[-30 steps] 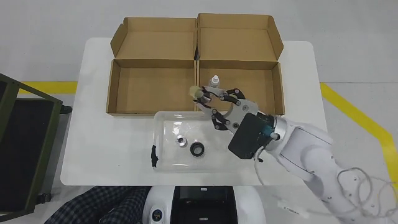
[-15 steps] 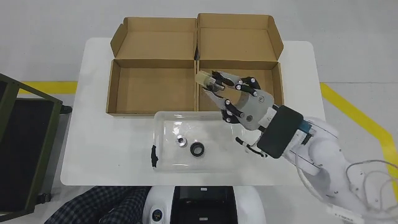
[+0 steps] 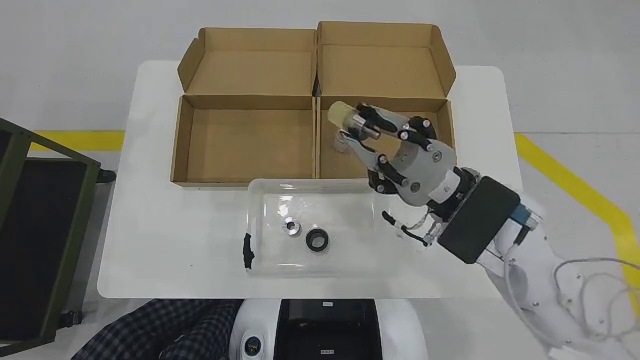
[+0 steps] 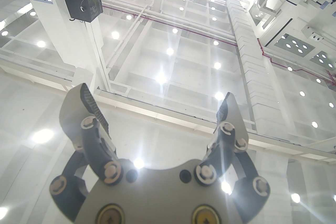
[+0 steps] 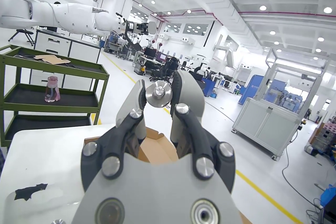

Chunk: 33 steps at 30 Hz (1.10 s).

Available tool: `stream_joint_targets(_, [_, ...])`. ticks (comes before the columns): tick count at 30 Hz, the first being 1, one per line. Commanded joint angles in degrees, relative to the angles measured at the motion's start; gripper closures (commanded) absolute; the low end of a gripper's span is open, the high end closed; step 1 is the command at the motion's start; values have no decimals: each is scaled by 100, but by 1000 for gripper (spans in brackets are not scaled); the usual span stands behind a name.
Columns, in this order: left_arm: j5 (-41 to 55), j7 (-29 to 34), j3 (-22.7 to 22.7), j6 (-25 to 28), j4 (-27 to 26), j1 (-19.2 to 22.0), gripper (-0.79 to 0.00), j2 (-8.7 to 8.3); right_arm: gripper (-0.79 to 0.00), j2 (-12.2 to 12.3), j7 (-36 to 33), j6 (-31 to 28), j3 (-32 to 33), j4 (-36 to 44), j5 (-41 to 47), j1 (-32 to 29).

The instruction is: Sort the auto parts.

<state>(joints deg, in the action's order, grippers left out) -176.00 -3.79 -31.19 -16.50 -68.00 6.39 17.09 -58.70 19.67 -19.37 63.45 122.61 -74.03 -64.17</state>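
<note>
We see the right gripper [image 3: 352, 130] clamped on a round silver metal part [image 5: 158, 93], over the right-hand brown cardboard box [image 3: 385, 70], at one o'clock from the clear plastic tray [image 3: 268, 200] (a silver ring [image 3: 291, 226] and a black ring [image 3: 317, 241] inside). The left gripper [image 4: 155, 96] has its fingers wide apart.

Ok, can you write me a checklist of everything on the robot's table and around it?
Surface: white table, carrying two boxes and a tray.
Job's things: left box and right box, open cardboard, side by side; clear tray holding a black ring and a small silver part.
Clutter: black tape on the tray's edge.
Grippers: right gripper shut on a round metal part over the right box; left gripper open, pointing at the ceiling.
Cables: dark cable on the floor.
Surroundings: green cart beside the table; yellow floor line.
</note>
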Motion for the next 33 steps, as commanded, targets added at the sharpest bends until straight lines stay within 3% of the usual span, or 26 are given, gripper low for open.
stream_joint_targets(1, [0, 0, 0, 0, 0, 0, -785, 0, 0, -7, 30, -21, 27, -6, -23, -34])
stream_joint_targets(14, [0, 0, 0, 0, 0, 0, -785, 0, 0, -34, -737, -249, 144, -262, -276, -231])
stream_joint_targets(20, [0, 0, 0, 0, 0, 0, -785, 0, 0, -34, -1265, -681, 174, -505, -162, -200])
stream_joint_targets(33, [0, 0, 0, 0, 0, 0, -785, 0, 0, -58, -2134, -887, 293, -1297, 44, -169])
